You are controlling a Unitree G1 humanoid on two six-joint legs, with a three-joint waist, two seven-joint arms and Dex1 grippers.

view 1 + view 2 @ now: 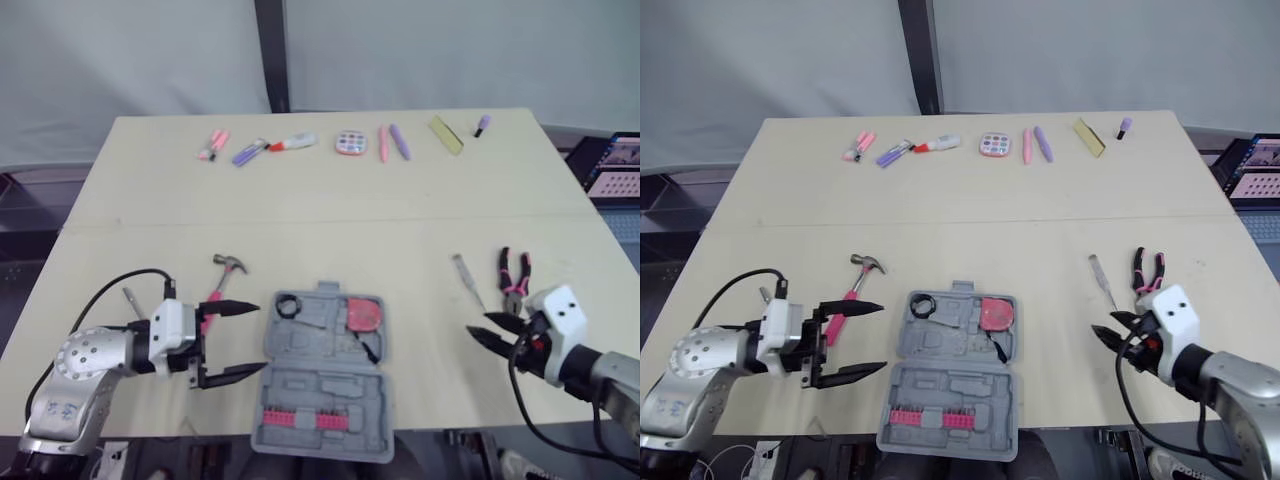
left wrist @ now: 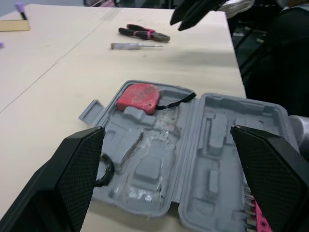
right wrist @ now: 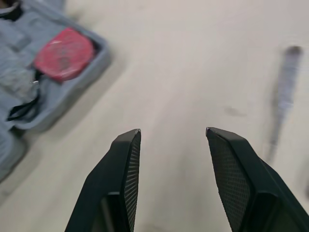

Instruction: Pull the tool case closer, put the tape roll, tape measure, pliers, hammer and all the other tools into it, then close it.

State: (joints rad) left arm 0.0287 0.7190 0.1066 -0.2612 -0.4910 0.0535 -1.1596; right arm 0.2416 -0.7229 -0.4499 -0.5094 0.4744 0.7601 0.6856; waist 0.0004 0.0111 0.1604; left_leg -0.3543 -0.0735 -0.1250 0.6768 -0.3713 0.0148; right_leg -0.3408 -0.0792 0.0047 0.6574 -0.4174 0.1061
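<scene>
Tool case (image 1: 322, 392) lies open and flat at the near edge of the worktop (image 1: 350, 205), squarely between the two arms. The red tape measure (image 1: 365, 312) sits in a far compartment, and the black tape roll (image 1: 289, 304) is tucked in the far-left corner. A row of pink bits (image 1: 293, 418) sits in the near half.

Left hand (image 1: 260, 338) hovers just left of the case, fingers spread wide and holding nothing. The pink-handled hammer (image 1: 222, 275) lies just beside it on the worktop. Right hand (image 3: 173, 130) is over bare worktop right of the case, fingers apart and empty. The pliers (image 1: 514, 275) and a screwdriver (image 1: 467, 280) lie just beyond it.

The surface is pale beige, with a seam running across its middle. Small pink and purple items line the far edge. A pale grey curtain hangs behind, split by a dark pole (image 1: 270, 55). A lit screen (image 1: 615, 165) peeks in at far right.
</scene>
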